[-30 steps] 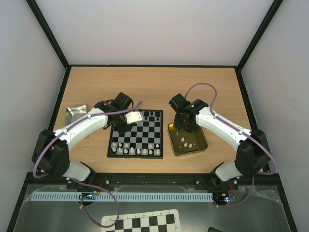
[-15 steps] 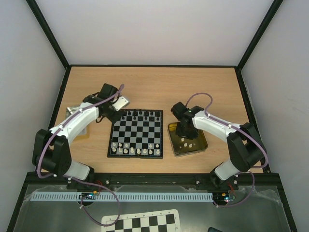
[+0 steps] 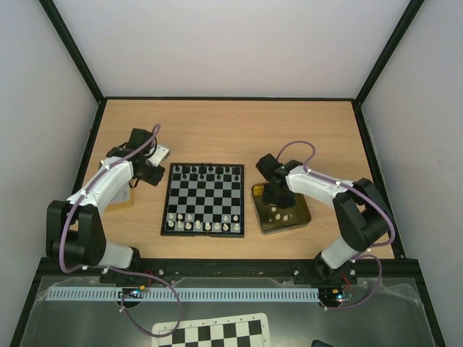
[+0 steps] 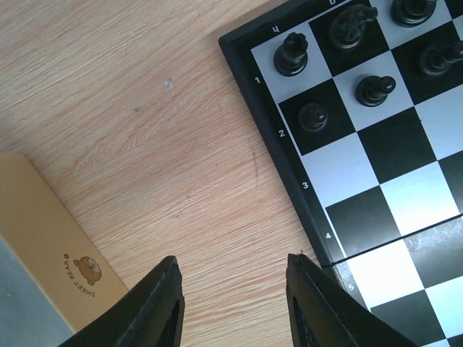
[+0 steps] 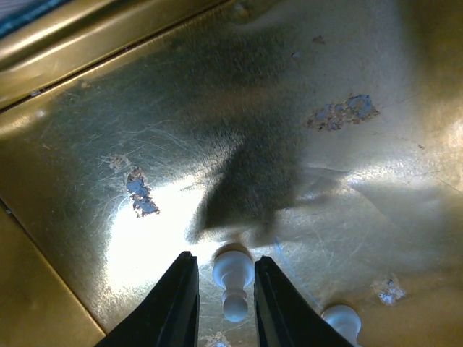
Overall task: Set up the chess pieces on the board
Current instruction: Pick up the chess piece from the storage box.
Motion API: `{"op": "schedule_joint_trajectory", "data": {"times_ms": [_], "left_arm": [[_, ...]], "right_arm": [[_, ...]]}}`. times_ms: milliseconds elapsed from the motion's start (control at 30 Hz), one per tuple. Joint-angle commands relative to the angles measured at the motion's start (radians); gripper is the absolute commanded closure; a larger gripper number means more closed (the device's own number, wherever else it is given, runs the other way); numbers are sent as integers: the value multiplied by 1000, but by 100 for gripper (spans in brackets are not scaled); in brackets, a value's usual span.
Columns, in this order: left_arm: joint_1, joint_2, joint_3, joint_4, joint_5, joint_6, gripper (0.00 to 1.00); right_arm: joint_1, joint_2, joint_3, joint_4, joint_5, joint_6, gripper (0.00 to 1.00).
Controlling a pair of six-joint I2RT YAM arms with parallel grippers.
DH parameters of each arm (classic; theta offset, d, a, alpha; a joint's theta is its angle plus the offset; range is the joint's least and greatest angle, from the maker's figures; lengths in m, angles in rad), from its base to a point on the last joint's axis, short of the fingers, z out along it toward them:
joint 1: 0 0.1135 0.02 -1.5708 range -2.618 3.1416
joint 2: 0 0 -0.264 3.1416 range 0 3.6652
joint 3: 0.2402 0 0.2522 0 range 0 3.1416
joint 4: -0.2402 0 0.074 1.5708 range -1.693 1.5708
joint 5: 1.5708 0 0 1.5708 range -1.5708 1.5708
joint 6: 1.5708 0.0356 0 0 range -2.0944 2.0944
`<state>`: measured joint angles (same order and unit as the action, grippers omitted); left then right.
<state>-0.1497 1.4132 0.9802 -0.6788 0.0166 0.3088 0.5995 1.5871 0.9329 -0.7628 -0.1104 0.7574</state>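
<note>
Gold tin (image 5: 325, 181) holds a cream-white pawn (image 5: 233, 278) standing upright, which the right gripper (image 5: 224, 259) straddles with fingers narrowly apart, likely lining up a pinch; the left gripper (image 4: 231, 264), parted and empty, hovers over the wooden table (image 4: 145, 144) beside the board (image 4: 376, 188), near its corner of black pieces (image 4: 291, 56).

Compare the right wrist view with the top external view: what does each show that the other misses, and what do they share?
Only the right wrist view shows the scratched floor of the gold tin and one cream pawn standing between the fingers of the right gripper, with a gap beside it. Only the top external view shows the board, black pieces on its far side, cream pieces on its near side, and the left gripper off its far-left corner. Both show the tin, loose pieces inside it, and the right gripper over it.
</note>
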Motion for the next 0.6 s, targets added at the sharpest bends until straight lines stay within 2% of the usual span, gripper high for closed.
{"op": "schedule_joint_trajectory", "data": {"times_ms": [0,200,367,567], "left_arm": [[20,-29,1,-15,-6,-12,60],[45,-29,30,-22,-2,-45,59],[55,-34,7,9,-41,-53,59],[71,5,16,78,-161,-47,59]], "right_arm": [[-7,4,-28,5,12,-25,81],[-9,-11,-6,-40,19,-32,98],[-10,-55,103,-136,19,-35,98],[28,-84,268,-255,33,-20,98]]}}
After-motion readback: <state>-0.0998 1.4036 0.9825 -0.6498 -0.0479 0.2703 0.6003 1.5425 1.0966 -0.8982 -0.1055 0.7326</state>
